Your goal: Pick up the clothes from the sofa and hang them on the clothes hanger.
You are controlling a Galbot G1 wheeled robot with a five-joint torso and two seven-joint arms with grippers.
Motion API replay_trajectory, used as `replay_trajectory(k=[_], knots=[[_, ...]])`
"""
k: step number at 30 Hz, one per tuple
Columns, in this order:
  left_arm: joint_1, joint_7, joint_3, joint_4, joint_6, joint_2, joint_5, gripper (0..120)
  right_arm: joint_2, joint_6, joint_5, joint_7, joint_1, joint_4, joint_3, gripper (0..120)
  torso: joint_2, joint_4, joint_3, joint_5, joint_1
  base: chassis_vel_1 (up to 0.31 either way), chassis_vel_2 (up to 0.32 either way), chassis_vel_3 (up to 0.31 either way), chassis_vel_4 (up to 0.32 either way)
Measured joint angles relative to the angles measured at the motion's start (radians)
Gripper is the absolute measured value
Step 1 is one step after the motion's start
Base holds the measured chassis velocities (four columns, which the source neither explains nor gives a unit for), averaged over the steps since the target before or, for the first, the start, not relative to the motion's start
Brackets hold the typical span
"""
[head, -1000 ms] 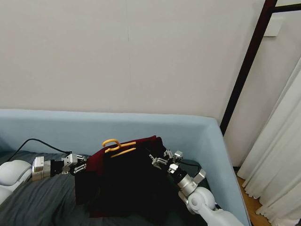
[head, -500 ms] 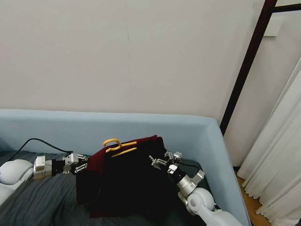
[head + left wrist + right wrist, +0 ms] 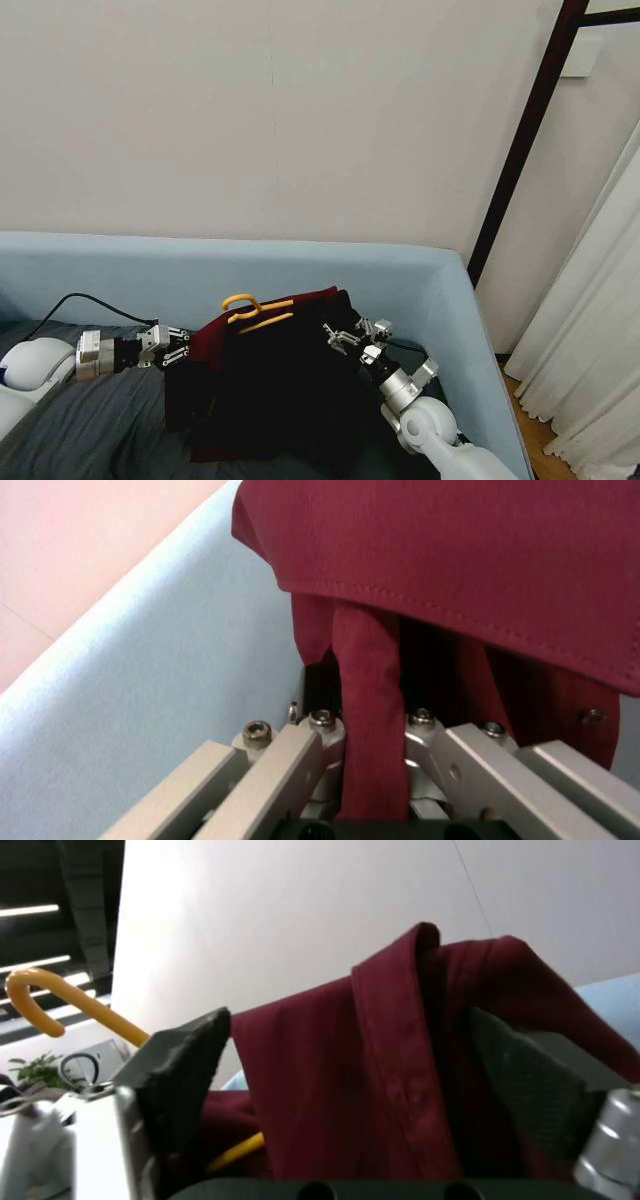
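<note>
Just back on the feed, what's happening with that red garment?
Both arms are at the dark red garment, which has a yellow hanger in its top, above the blue sofa. The left gripper is shut on a fold at one side. The right gripper is at the other side, fingers spread with cloth between them. It isn't hung up yet.

**Sofa Layout**

The garment (image 3: 270,395) hangs above the sofa (image 3: 400,275) seat, in front of the backrest. The hanger (image 3: 262,316) sits at its rear edge. The left gripper (image 3: 178,350) is at its left edge, the right gripper (image 3: 345,336) at its right. A curtain (image 3: 600,350) hangs right of the sofa.
</note>
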Motion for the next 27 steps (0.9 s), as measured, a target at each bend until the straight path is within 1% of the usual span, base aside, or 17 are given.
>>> replay_trajectory(k=[1,2,3,4,5,6,10,11,12,15,17,18,19,20,22,24,27], knots=[[-0.001,0.0,0.002,0.0,0.0,-0.001,0.001,1,0.0,0.0,0.0,-0.003,0.001,0.001,0.0,82,0.0,0.0,0.0,0.0,0.0,0.0,0.0,0.0,0.0],[-0.001,0.0,0.002,0.0,0.0,-0.001,0.001,1,0.0,0.0,0.0,-0.003,0.001,0.001,0.0,82,0.0,0.0,0.0,0.0,0.0,0.0,0.0,0.0,0.0],[-0.002,-0.001,0.004,0.001,0.0,-0.001,0.001,1,0.0,-0.001,0.0,-0.005,0.003,0.001,0.0,78,0.0,0.0,0.0,0.0,0.0,0.0,0.0,0.0,0.0],[-0.006,-0.001,0.008,0.004,-0.001,-0.001,0.002,1,0.0,-0.004,-0.008,-0.006,0.007,0.001,0.0,71,0.0,0.0,0.0,0.0,0.0,0.0,0.0,0.0,0.0],[-0.008,-0.001,0.01,0.006,-0.001,-0.002,0.002,1,0.0,-0.006,-0.018,-0.004,0.009,0.001,0.0,68,0.0,0.0,0.0,0.0001,0.0,0.0,0.0,0.0,0.0],[-0.008,-0.001,0.01,0.006,-0.001,-0.002,0.002,1,0.0,-0.006,-0.018,-0.004,0.009,0.001,0.0,68,0.0,0.0,0.0,0.0001,0.0,0.0,0.0,0.0,0.0],[-0.013,-0.001,0.014,0.014,-0.005,-0.005,0.005,1,-0.003,-0.014,-0.05,0.013,0.014,0.007,0.004,49,0.0,0.0,0.0,0.0,0.0,0.0,0.0,0.0,0.0],[-0.013,-0.001,0.014,0.016,-0.005,-0.005,0.006,1,-0.004,-0.015,-0.052,0.014,0.014,0.011,0.006,46,0.0,0.0,0.0,0.0,0.0,0.0,0.0,0.0,0.0],[-0.013,-0.001,0.014,0.016,-0.005,-0.005,0.006,1,-0.004,-0.015,-0.052,0.014,0.014,0.011,0.006,46,0.0,0.0,0.0,0.0,0.0,0.0,0.0,0.0,0.0],[-0.013,0.0,0.014,0.023,-0.01,-0.007,0.009,1,-0.012,-0.02,-0.055,0.012,0.014,0.023,0.011,34,0.0,0.0,0.0,0.0,0.0,0.0,0.0,0.0,0.0],[-0.013,0.0,0.014,0.025,-0.012,-0.007,0.01,1,-0.014,-0.021,-0.055,0.009,0.015,0.025,0.012,32,0.0,0.0,0.0,0.0001,0.0,0.0,0.0,0.0,0.0],[-0.013,0.001,0.015,0.03,-0.015,-0.008,0.014,1,-0.019,-0.024,-0.055,0.0,0.016,0.029,0.013,22,0.0,0.0,0.0,0.0,0.0,0.0,0.0,0.0,0.0],[-0.014,0.001,0.015,0.035,-0.017,-0.01,0.017,1,-0.024,-0.026,-0.055,-0.012,0.017,0.033,0.015,16,0.0,0.0,0.0,0.0,0.0,0.0,0.0,0.0,0.0],[-0.015,0.001,0.014,0.038,-0.018,-0.011,0.018,1,-0.028,-0.028,-0.055,-0.024,0.019,0.035,0.016,13,0.0,0.0,0.0,0.0,0.0,0.0,0.0,0.0,0.0],[-0.016,0.001,0.015,0.038,-0.019,-0.012,0.019,1,-0.03,-0.03,-0.058,-0.028,0.019,0.036,0.017,11,0.0,0.0,0.0,0.0,0.0,0.0,0.0,0.0,0.0],[-0.016,0.001,0.017,0.038,-0.019,-0.013,0.019,1,-0.033,-0.036,-0.074,-0.032,0.021,0.036,0.02,0,0.0,0.0,0.0,0.0,0.0,0.0,0.0,0.0,0.0],[-0.018,0.001,0.019,0.038,-0.02,-0.012,0.019,1,-0.036,-0.037,-0.085,-0.033,0.02,0.036,0.02,0,0.0,0.0,0.0,0.0,0.0,0.0,0.0,0.0,0.0]])
